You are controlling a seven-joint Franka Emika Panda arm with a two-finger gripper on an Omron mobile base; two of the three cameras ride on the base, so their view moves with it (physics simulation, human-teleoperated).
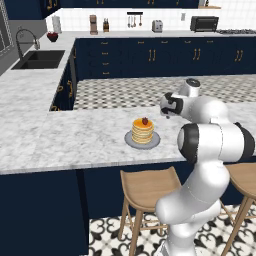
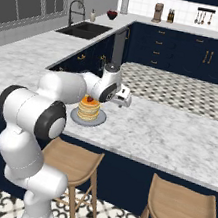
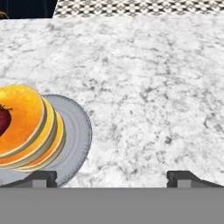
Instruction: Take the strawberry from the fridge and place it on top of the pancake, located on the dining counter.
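The strawberry lies on top of the pancake, a golden stack on a round grey plate. The plate rests on the marble dining counter. My gripper hovers just to the right of the stack, above bare marble. It is open, its fingertips wide apart with nothing between them. The fridge is out of view.
Wooden stools stand at the counter's near side. A dark sink with a faucet sits on the far left counter. Navy cabinets and small appliances line the back wall.
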